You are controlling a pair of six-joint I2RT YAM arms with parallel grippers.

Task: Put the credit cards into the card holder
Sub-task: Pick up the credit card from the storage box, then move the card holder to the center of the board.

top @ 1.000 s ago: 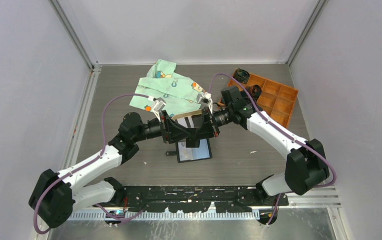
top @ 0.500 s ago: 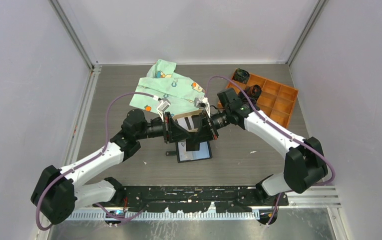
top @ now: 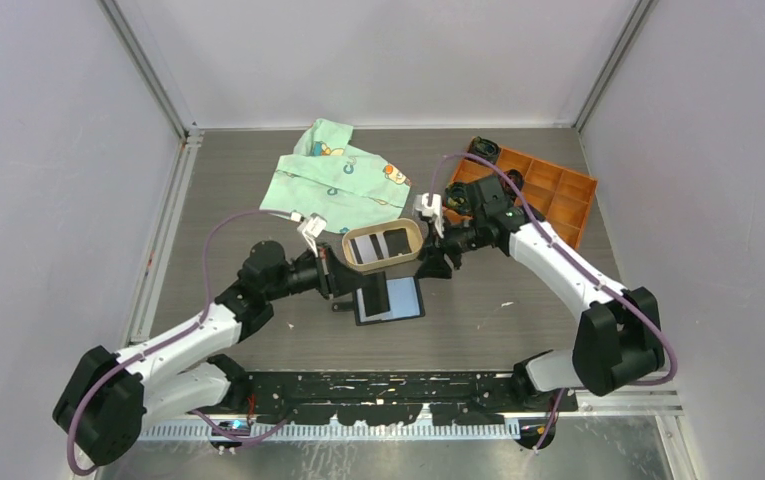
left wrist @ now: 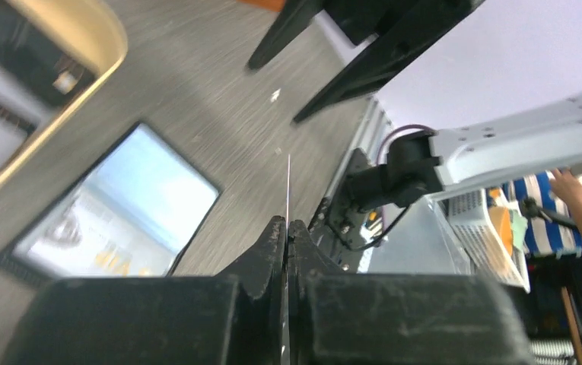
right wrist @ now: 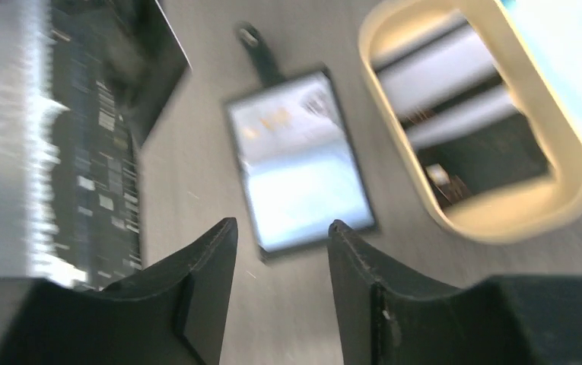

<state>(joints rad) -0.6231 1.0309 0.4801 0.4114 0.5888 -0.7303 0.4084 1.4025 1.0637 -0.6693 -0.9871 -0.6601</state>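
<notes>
While the left claw (left wrist: 286, 228) is pressed together on a credit card (left wrist: 287, 186), seen edge-on as a thin pale line standing out past the fingertips, the right claw (right wrist: 281, 228) hangs with its jaws apart and nothing between them; the card holder (top: 398, 302) lies open and flat on the desk (top: 218, 190), pale inner face up, its snap tab (top: 341, 305) pointing left; the left claw sits at the holder's left edge, above that tab; the right claw is off the holder's far right corner, just beside the right end of the tan tray (right wrist: 516, 224); more cards (right wrist: 462, 99), black and whitish, lie in the tray, whose near rim runs close to the holder's far edge; bare desk lies right of the holder and on its near side; a green cloth (top: 343, 180) lies behind the tray; an orange box (top: 553, 200) sits far right.
</notes>
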